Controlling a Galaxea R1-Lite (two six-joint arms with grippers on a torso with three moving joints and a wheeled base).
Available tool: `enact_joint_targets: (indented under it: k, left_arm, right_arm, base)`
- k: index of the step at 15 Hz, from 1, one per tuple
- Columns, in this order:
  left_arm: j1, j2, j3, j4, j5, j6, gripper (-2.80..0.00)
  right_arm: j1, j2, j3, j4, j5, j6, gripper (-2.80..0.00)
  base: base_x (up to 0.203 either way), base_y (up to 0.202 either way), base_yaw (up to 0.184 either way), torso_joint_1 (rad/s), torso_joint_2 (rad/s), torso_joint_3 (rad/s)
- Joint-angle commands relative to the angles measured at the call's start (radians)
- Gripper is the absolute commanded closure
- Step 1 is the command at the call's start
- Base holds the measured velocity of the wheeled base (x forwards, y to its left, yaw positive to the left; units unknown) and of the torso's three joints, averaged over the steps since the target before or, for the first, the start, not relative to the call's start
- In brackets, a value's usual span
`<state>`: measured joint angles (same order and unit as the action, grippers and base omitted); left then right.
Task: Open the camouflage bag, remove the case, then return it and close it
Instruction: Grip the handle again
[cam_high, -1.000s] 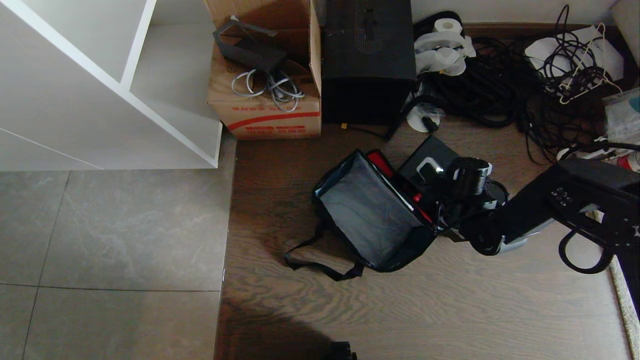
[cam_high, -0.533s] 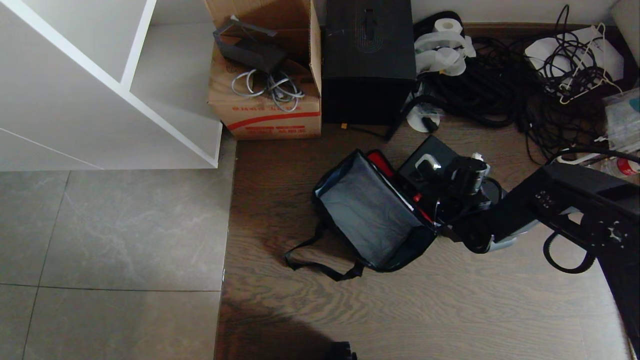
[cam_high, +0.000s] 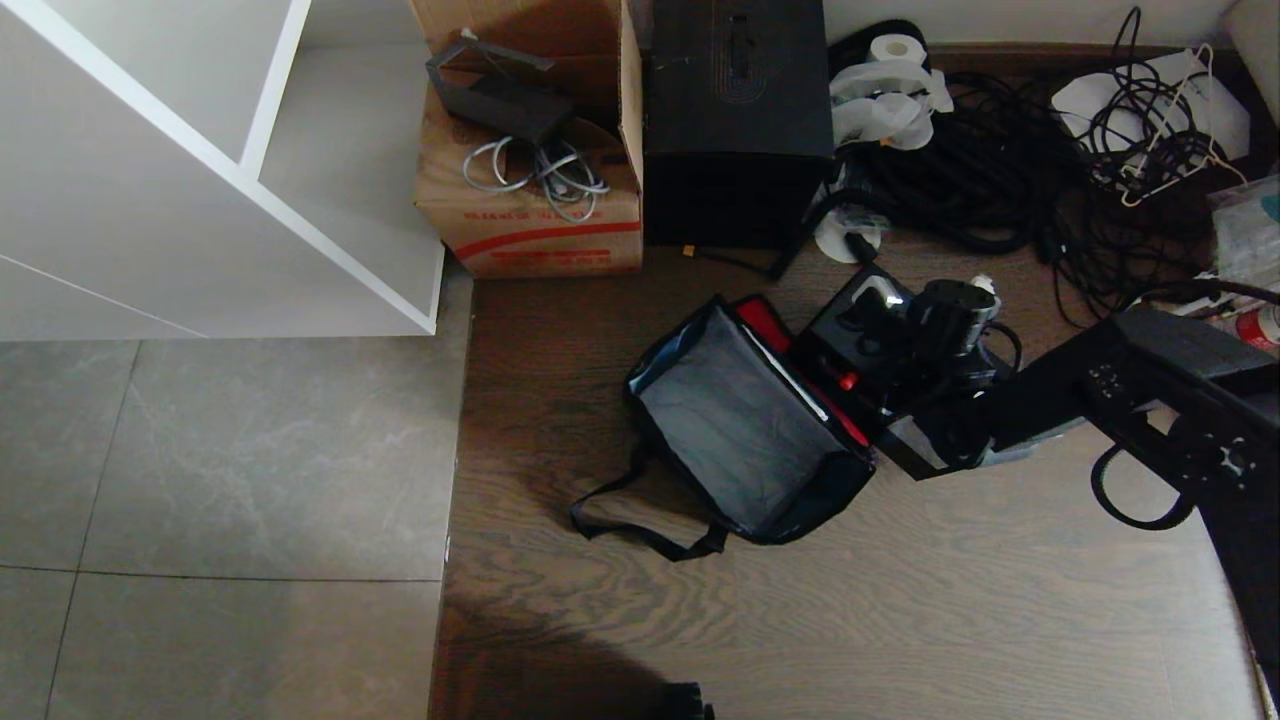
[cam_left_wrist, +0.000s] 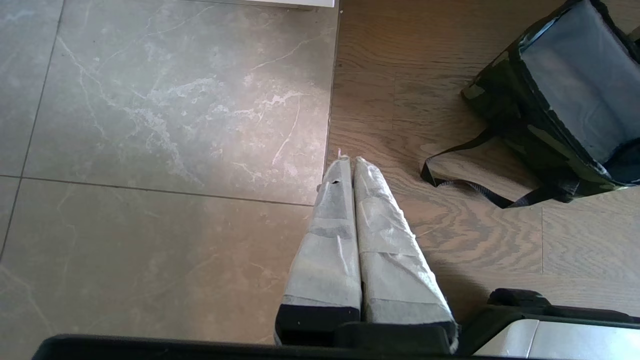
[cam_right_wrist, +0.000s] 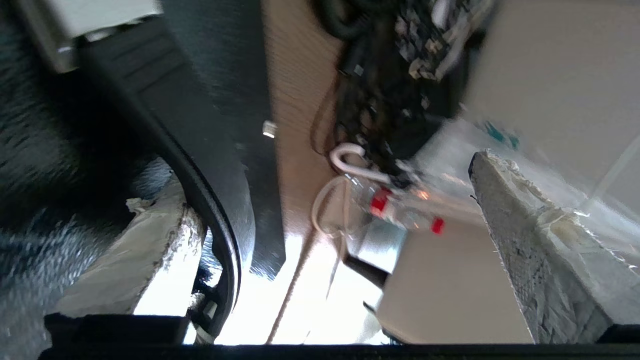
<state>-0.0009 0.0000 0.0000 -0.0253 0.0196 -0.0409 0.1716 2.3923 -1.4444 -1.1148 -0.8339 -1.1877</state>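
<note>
Since a second ago the right gripper (cam_high: 868, 322) has swung farther from the robot over the case (cam_high: 850, 330), its padded fingers (cam_right_wrist: 540, 240) spread wide and clamped on nothing. Nearest, the left gripper (cam_left_wrist: 350, 200) hangs parked, fingers pressed together. The camouflage bag (cam_high: 745, 425) lies unzipped mid-floor, the case just beyond it; whether it is fully out is unclear, and returning and closing remain.

The bag (cam_high: 745, 430) lies open on the wood floor in front of me, its grey-lined flap thrown wide, red lining showing along the far side, one black strap (cam_high: 640, 520) trailing toward the tile edge. The case (cam_high: 860, 335), flat and black, sits tilted just beyond the bag's red edge, touching it.
</note>
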Motion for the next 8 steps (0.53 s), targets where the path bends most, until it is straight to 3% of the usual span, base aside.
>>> enact_joint_targets:
  k: [1, 8]
  left_arm:
    - [0.001, 0.000, 0.009, -0.001, 0.000, 0.000, 0.00]
    - [0.000, 0.000, 0.009, -0.001, 0.000, 0.000, 0.00]
  right_arm:
    - [-0.018, 0.005, -0.067, 0.026, -0.023, -0.004, -2.80]
    - [-0.046, 0.051, -0.138, 0.090, -0.048, 0.000, -2.80]
  base:
    - [0.000, 0.000, 0.000, 0.000, 0.00, 0.000]
    - [0.000, 0.000, 0.000, 0.000, 0.00, 0.000]
